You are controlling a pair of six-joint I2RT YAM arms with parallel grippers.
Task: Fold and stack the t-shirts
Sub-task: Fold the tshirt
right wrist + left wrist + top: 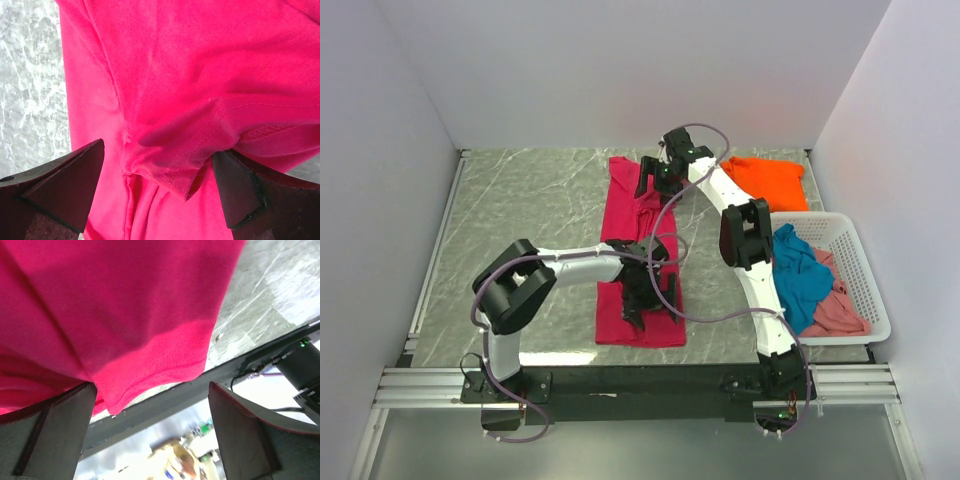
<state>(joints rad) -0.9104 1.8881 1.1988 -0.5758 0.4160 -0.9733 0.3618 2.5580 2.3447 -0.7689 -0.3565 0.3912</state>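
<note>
The crimson-magenta t-shirt point(625, 210) lies on the table as a long strip folded lengthwise, running from far to near. My left gripper point(640, 298) hovers over its near part with jaws wide open; in the left wrist view point(151, 390) a hemmed corner of the shirt point(125, 315) hangs beside the left finger point(60, 425). My right gripper point(654, 180) is over the far end, open; in the right wrist view point(157, 150) a sleeve hem point(200, 145) lies between the fingers, not clamped. The orange t-shirt point(767, 180) lies flat at the far right.
A white lattice basket point(857, 262) at the right holds a teal-blue t-shirt point(802, 275) and a dusty pink one point(835, 308). The table's black near edge point(165, 405) runs just past the shirt's hem. White walls close in the table on three sides.
</note>
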